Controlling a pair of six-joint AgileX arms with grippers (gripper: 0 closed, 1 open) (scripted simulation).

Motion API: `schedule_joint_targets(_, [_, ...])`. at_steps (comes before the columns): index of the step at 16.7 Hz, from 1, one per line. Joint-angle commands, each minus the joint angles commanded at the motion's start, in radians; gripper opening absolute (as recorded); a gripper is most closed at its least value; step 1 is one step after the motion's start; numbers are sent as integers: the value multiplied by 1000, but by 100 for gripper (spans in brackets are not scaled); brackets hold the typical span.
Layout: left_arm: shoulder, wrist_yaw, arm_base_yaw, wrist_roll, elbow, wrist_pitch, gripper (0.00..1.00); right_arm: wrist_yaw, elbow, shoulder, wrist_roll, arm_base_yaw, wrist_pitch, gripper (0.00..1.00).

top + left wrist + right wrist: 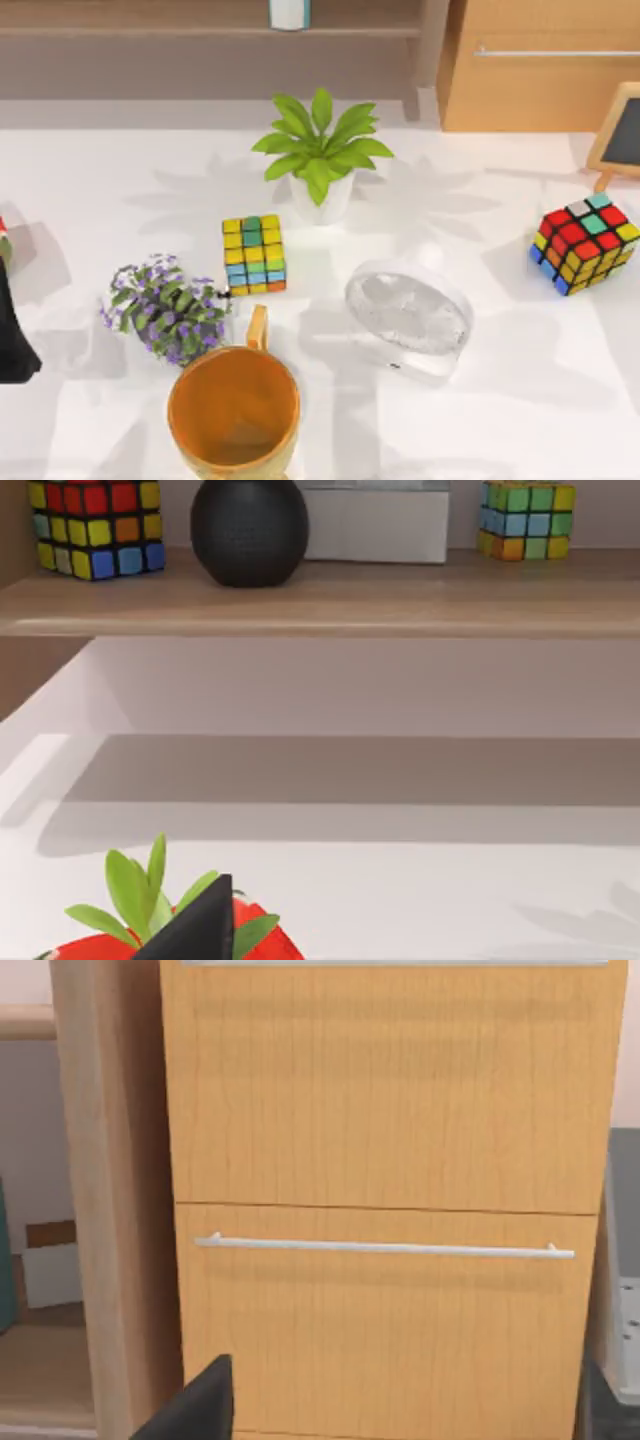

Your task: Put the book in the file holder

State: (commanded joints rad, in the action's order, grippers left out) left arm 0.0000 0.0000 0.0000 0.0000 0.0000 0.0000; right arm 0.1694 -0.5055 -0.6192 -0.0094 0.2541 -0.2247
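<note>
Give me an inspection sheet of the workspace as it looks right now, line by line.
Surface: white table, shadows across it.
Job's things: book, white with teal edges, on the shelf at the table's far edge; file holder: nothing seen.
Clutter: green plant in a white pot; two puzzle cubes, one mid-table, one at the right; purple flowers; orange mug; clear round fan; small chalkboard.
Hands: left arm at the table's left edge, its dark fingertip over a strawberry; right hand's fingertip faces a wooden drawer cabinet.
Cables: nothing seen.
Surroundings: shelf also holds two more cubes and a black vase.
</note>
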Motion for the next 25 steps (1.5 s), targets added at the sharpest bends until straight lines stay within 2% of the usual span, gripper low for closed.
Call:
schedule_joint_targets(9, [0, 0, 0, 0, 0, 0, 100, 312, -742, -948, -8, 322, -224, 100])
schedule_joint_targets(15, [0, 0, 0, 0, 0, 0, 100, 504, -1156, -1512, -3, 454, -295, 100])
schedule_joint_targets(20, [0, 0, 0, 0, 0, 0, 100, 600, -1347, -1761, 0, 490, -312, 100])
schedule_joint_targets(25, [0, 0, 0, 0, 0, 0, 100, 611, -1368, -1786, 1, 492, -312, 100])
